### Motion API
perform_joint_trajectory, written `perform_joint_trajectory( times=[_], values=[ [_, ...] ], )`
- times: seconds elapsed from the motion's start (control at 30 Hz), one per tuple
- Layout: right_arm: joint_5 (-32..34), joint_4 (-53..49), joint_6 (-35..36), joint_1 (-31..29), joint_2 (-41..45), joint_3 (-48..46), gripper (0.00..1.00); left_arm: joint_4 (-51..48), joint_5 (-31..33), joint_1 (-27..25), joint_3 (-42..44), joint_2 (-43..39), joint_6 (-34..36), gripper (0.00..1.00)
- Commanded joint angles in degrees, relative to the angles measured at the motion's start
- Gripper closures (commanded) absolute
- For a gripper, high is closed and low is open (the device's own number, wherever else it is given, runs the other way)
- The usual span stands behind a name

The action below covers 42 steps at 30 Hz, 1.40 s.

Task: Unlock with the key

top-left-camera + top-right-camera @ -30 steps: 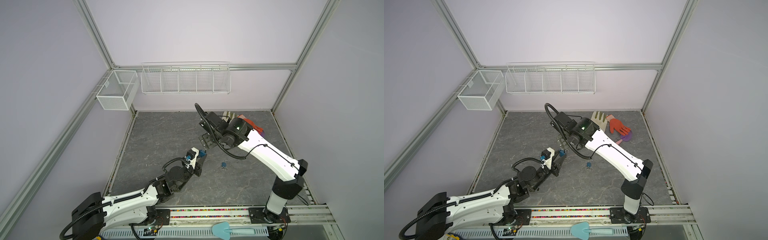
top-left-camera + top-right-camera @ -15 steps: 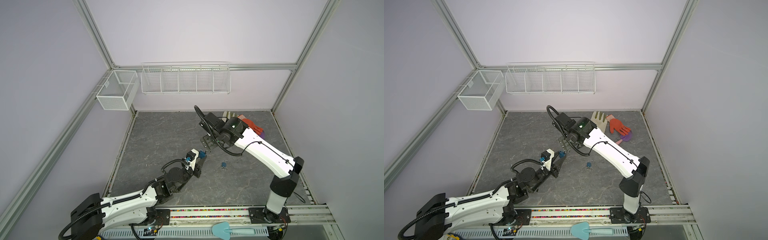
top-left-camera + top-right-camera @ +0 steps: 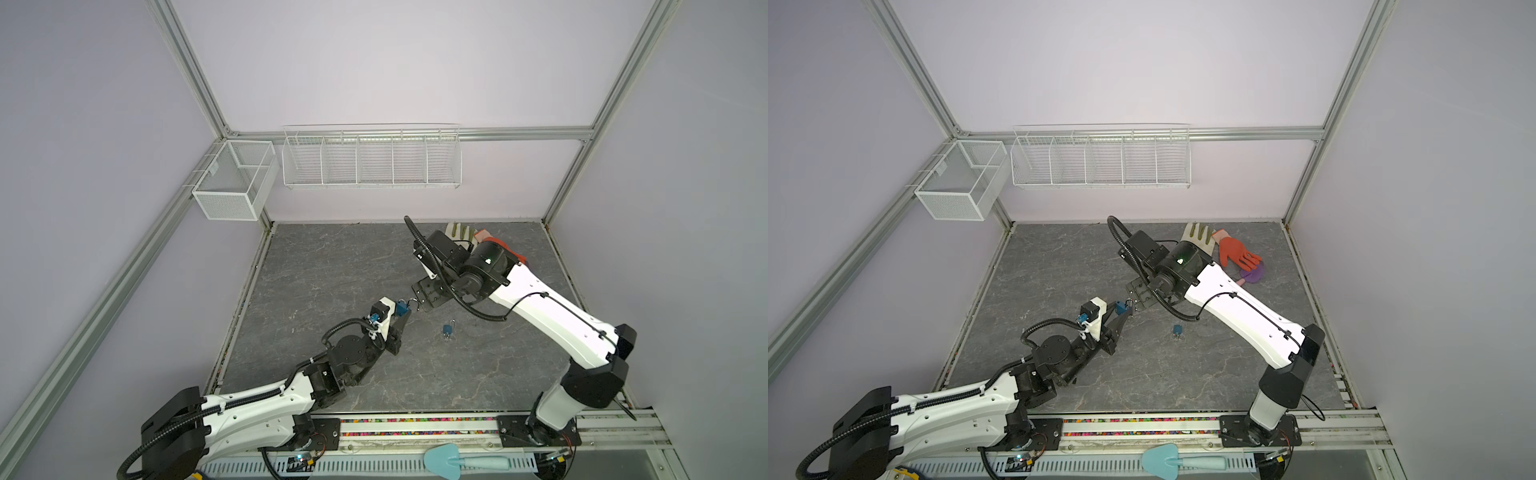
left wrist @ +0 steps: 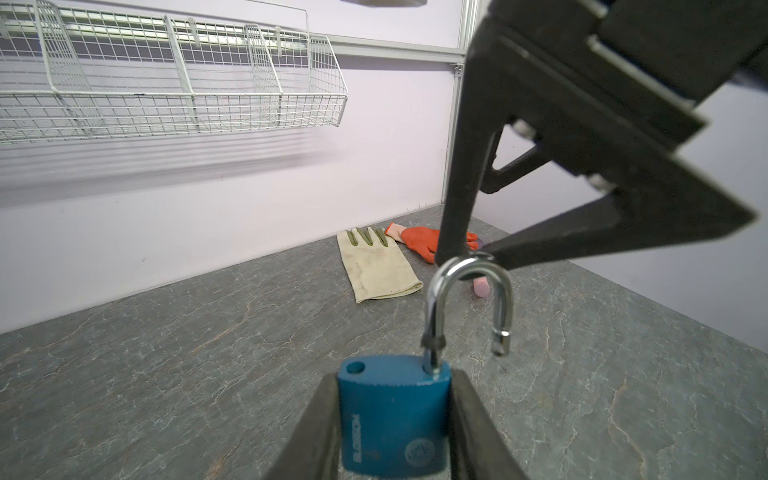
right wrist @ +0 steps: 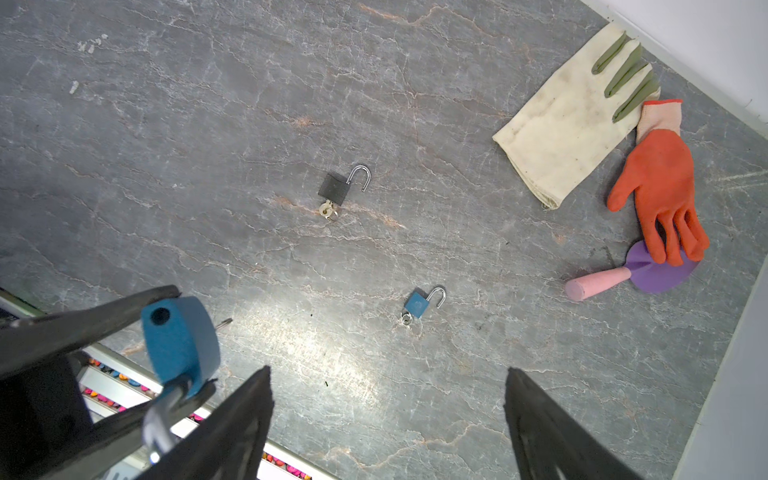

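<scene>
My left gripper (image 4: 395,419) is shut on the body of a blue padlock (image 4: 392,415), held above the table in both top views (image 3: 401,308) (image 3: 1121,307). Its steel shackle (image 4: 469,270) stands open, one leg free of the body. My right gripper (image 5: 386,374) hangs open and empty right beside that shackle (image 5: 160,419); its fingertips (image 4: 444,249) nearly touch the shackle's top. The key of the held lock is hidden, apart from a small metal tip (image 5: 224,322) past the body. On the table lie a second blue padlock (image 5: 417,305) (image 3: 447,330) and a black padlock (image 5: 334,189), both open with keys in them.
A cream glove (image 5: 569,124), an orange glove (image 5: 660,187) and a purple trowel with a pink handle (image 5: 598,284) lie at the back right. Wire baskets (image 3: 370,160) hang on the back wall. A light-blue trowel (image 3: 461,459) lies on the front rail.
The right gripper has come down and nearer to the padlock held by the left gripper. The left arm and its padlock have stayed in place.
</scene>
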State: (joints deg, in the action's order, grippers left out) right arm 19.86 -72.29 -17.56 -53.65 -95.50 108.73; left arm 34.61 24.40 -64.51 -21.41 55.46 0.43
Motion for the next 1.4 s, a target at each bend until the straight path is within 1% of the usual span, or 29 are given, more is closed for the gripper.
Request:
perform_joint_trajectory(
  times=[0.0, 0.1, 0.23, 0.33, 0.37, 0.47, 0.57, 0.63, 0.73, 0.83, 0.87, 0.93, 0.97, 1.1, 1.17, 1.27, 1.37],
  values=[
    [-1.19, 2.24, 0.42, 0.29, 3.64, -2.64, 0.11, 2.25, 0.93, 0.10, -1.69, -0.72, -0.57, 1.00],
    [-5.43, 5.39, 0.41, 0.64, 5.82, -5.65, 0.11, 2.15, 1.26, 0.11, -1.85, -0.67, -0.95, 1.00],
    [-4.13, 5.25, 0.25, 1.17, 7.36, -7.05, 0.12, 1.72, 1.00, 0.16, -2.28, -0.37, -1.63, 1.00],
    [-6.93, 7.51, -0.04, 2.89, 10.48, -10.04, 0.11, 1.29, 1.09, 0.09, -2.59, -0.01, -2.40, 1.00],
    [-6.95, 7.89, -0.10, 3.29, 11.36, -11.02, 0.11, 1.10, 1.13, 0.15, -2.87, 0.24, -2.83, 1.00],
    [-7.66, 7.66, -0.42, 5.20, 13.86, -13.92, 0.11, -2.08, 1.17, 0.14, -4.17, 1.10, -6.42, 1.00],
    [-8.93, 10.39, -1.35, 7.48, 18.34, -19.89, 0.12, -7.22, 0.33, 0.12, -5.71, 2.36, -14.93, 1.00],
    [-9.63, 11.82, -2.40, 10.13, 21.34, -24.23, 0.11, -13.59, -1.23, 0.05, -7.65, 3.70, -22.53, 1.00],
    [-10.26, 13.63, -4.84, 14.48, 25.10, -30.60, 0.11, -26.06, -2.15, -0.98, -11.45, 6.58, -32.58, 1.00],
    [-10.34, 16.58, -6.72, 17.16, 28.92, -37.45, 0.11, -38.77, -2.55, -3.02, -15.10, 9.93, -42.17, 1.00],
    [-10.77, 17.91, -7.19, 17.97, 30.15, -39.85, 0.11, -42.74, -3.25, -3.41, -16.41, 11.67, -45.84, 1.00],
    [-12.12, 20.69, -8.05, 19.64, 31.73, -43.69, 0.11, -48.90, -7.27, -3.87, -18.62, 14.96, -50.60, 1.00],
    [-12.89, 21.61, -8.76, 20.57, 32.27, -45.48, 0.11, -51.55, -7.82, -4.61, -19.71, 17.18, -53.52, 1.00],
    [-15.37, 24.26, -10.42, 22.59, 32.57, -50.24, 0.11, -53.53, -10.49, -6.59, -22.54, 25.93, -58.45, 1.00],
    [-15.72, 25.45, -10.49, 23.21, 32.66, -51.86, 0.11, -53.31, -13.24, -6.59, -24.39, 30.68, -60.21, 1.00],
    [-15.75, 25.70, -10.32, 24.34, 32.81, -53.10, 0.11, -54.95, -14.88, -6.68, -27.01, 36.62, -64.01, 1.00],
    [-16.53, 26.67, -10.04, 25.63, 32.85, -54.52, 0.11, -55.38, -16.21, -6.68, -28.77, 40.13, -64.77, 1.00]
  ],
)
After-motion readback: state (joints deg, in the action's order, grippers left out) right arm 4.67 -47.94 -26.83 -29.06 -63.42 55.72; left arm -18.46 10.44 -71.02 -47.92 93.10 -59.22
